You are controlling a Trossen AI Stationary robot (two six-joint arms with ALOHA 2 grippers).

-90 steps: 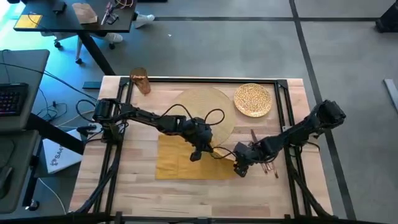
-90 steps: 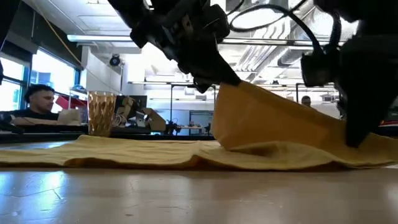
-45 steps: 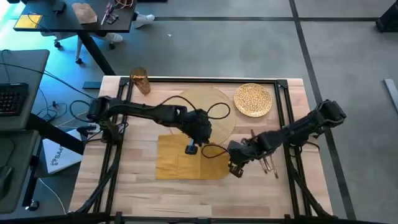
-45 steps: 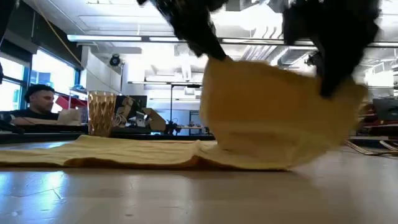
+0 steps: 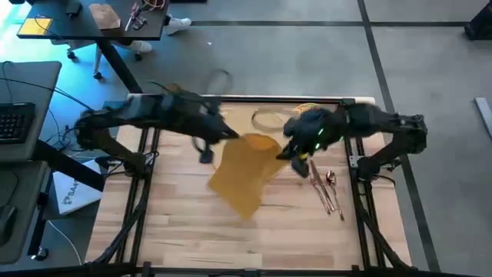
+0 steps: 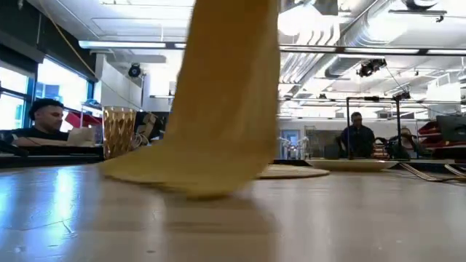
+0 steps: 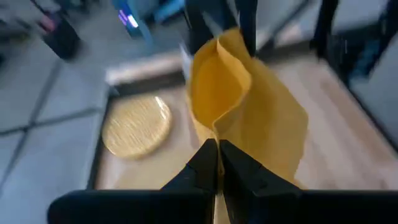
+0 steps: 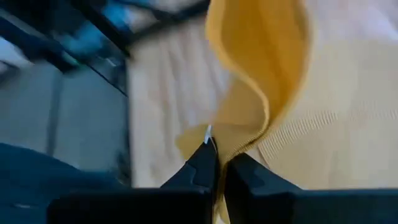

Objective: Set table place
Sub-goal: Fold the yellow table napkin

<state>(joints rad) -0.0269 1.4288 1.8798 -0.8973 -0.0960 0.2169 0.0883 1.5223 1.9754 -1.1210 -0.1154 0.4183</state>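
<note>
High view: napkin [image 5: 244, 171] hung off the table [image 5: 177, 231], pinched at its top edge between both arms; its low corner pointed toward 6 o'clock near table centre. Left gripper [image 5: 206, 151] sat at the cloth's 9 o'clock side, right gripper [image 5: 296, 158] at its 3 o'clock side. Plate [image 5: 307, 110] and placemat [image 5: 265, 119] lay partly hidden under the right arm, toward 12 o'clock. Cutlery [image 5: 329, 188] lay loose at about 4 o'clock from the napkin.

Low view: napkin [image 6: 218, 109] draped down, its bottom edge brushing or just clearing the table [image 6: 328, 218]; which, could not tell. Amber cup [image 6: 119, 131] stood upright at 9 o'clock, far side. Persons visible in the room beyond.

Left wrist view: left gripper [image 7: 217, 163] jaws narrow, clamped on the napkin [image 7: 249, 112] edge. Plate [image 7: 137, 127] lay beyond on the wood.

Right wrist view: right gripper [image 8: 217, 165] jaws narrow, clamped on a napkin [image 8: 261, 50] edge.

Progress, judged: early. Napkin not yet laid in place; plate off the mat's centre; fork, spoon, knife and cup not yet arranged.
</note>
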